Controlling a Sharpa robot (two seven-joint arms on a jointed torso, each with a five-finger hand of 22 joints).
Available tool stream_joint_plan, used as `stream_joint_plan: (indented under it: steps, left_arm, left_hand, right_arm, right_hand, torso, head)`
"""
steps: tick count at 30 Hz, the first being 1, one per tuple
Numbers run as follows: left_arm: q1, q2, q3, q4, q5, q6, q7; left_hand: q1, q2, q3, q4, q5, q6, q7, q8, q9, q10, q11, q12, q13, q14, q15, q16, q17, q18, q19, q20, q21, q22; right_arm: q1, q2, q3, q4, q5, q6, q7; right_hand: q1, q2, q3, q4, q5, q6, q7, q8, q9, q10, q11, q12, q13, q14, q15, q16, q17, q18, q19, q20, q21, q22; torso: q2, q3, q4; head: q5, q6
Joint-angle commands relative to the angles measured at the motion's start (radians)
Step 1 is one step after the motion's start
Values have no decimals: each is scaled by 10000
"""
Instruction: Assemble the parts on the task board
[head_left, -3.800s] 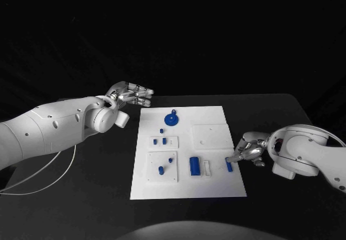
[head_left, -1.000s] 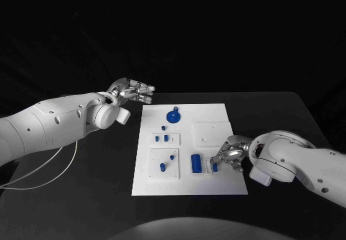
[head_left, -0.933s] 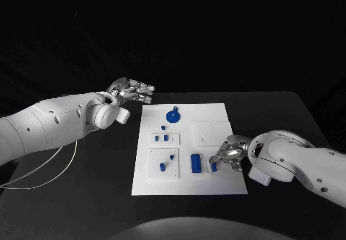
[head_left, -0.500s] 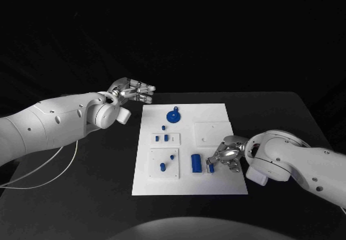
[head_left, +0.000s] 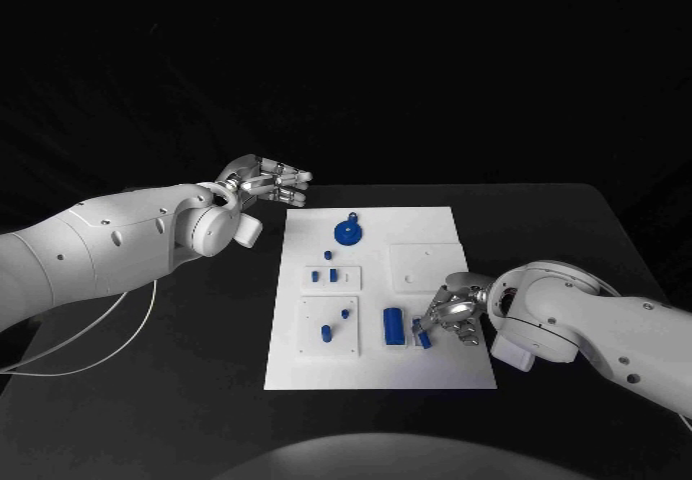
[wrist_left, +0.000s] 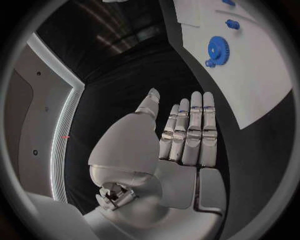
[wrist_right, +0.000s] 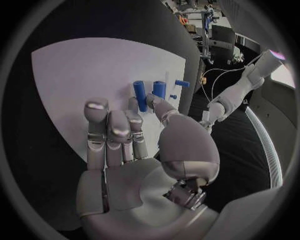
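Right hand (head_left: 456, 312) of ours sits over the task board's (head_left: 450, 372) near right part, fingers pinching a small blue peg (head_left: 423, 337) just beside the blue cylinder (head_left: 392, 327). Farther off, a blue gear (head_left: 346, 234) lies on the board. Beyond its far left corner, our left hand (head_left: 265, 184) hovers above the desk (head_left: 216, 330), fingers extended, holding nothing.

The right hand (head_left: 456, 311) has come in from the task board's (head_left: 433, 375) right edge onto the board, carrying the small blue peg (head_left: 423, 337) (pinched at its fingertips) leftward until it sits just beside the blue cylinder (head_left: 392, 326).
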Motion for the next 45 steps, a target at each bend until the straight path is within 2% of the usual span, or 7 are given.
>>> stream_joint_plan:
  steps: [1, 5, 11, 19, 31, 39, 45]
  left_arm:
    - [1, 11, 7, 23, -8, 114, 65]
    - [1, 7, 7, 25, -8, 107, 68]
    - [1, 7, 7, 26, -8, 107, 66]
    - [1, 3, 7, 23, -8, 103, 61]
    - [1, -6, 7, 18, -8, 103, 56]
    - [1, -22, 6, 21, -9, 101, 56]
    - [1, -33, 6, 20, -11, 99, 56]
  left_hand:
    - [-102, 21, -21, -9, -59, -80, -18, -9, -3, -70, 14, 50, 7, -12, 40, 2, 16, -105, -48, -3, -10, -16]
    - [-102, 21, -21, -9, -59, -80, -18, -9, -3, -70, 14, 50, 7, -12, 40, 2, 16, -105, -48, -3, -10, -16]
    - [-102, 21, -21, -9, -59, -80, -18, -9, -3, -70, 14, 50, 7, -12, 40, 2, 16, -105, -48, -3, -10, -16]
    - [-102, 21, -21, -9, -59, -80, -18, -9, -3, -70, 14, 50, 7, -12, 40, 2, 16, -105, -48, -3, -10, -16]
    - [-107, 27, -24, 6, -69, -75, -20, -8, -2, -67, 15, 49, 6, -11, 40, 2, 17, -104, -46, -4, -12, -22]
    - [-107, 27, -24, 6, -69, -75, -20, -8, -2, -67, 15, 49, 6, -11, 40, 2, 17, -104, -46, -4, -12, -22]
    - [-107, 27, -24, 6, -69, -75, -20, -8, -2, -67, 15, 49, 6, -11, 40, 2, 17, -104, -46, -4, -12, -22]
  right_arm:
    - [-17, 24, -18, -37, -351, 184, -107]
    - [-17, 36, -22, -79, -423, 148, -127]
    - [-17, 68, -28, -123, -458, 100, -131]
    - [-17, 88, -33, -131, -407, 33, -100]
    - [-18, 50, -35, -47, -184, -10, -45]
    - [-27, -120, -32, 51, -187, 7, 67]
    - [-41, -337, -29, 220, -159, 166, 242]
  right_hand:
    - [167, -16, 162, -156, -502, 65, -115, 14, -320, 34, -141, 52, 10, 50, -75, -43, -10, -96, 485, 11, -61, 759]
    - [310, -104, 36, 149, -884, 157, -116, 29, -655, 37, -145, 57, -9, 51, -85, -56, -12, -121, 506, -9, -99, 763]
    - [376, -174, -107, 486, -1367, 198, -118, 34, -684, 46, -145, 59, -29, 59, -86, -55, -5, -127, 513, -13, -152, 762]
    - [410, -317, -306, 1188, -2089, 230, -115, 40, -433, 62, -145, 56, -56, 60, -85, -72, -12, -130, 523, -14, -192, 756]
    - [47, -842, -925, 2841, -3248, 338, -71, 52, 105, 87, -101, 81, -72, 59, -65, -65, -7, -121, 529, 2, -206, 750]
    - [308, -1064, -1636, 3895, -3318, 407, -66, 45, 441, 111, -115, 41, -56, 55, -98, -103, 30, -155, 534, -46, -219, 745]
    - [330, -1123, -1672, 3844, -3321, 420, -68, 51, 463, 116, -117, 39, -48, 60, -101, -112, 35, -154, 533, -49, -220, 744]
  torso:
    - [0, 6, -4]
    - [3, 6, -7]
    - [2, 3, -6]
    - [3, 3, -3]
    - [0, 4, -6]
    - [1, 7, -11]
    - [-1, 12, -15]
  head:
    - [2, 2]
    - [4, 2]
    - [6, 0]
    - [3, 6]
    - [1, 11]
    - [12, 16]
    - [8, 37]
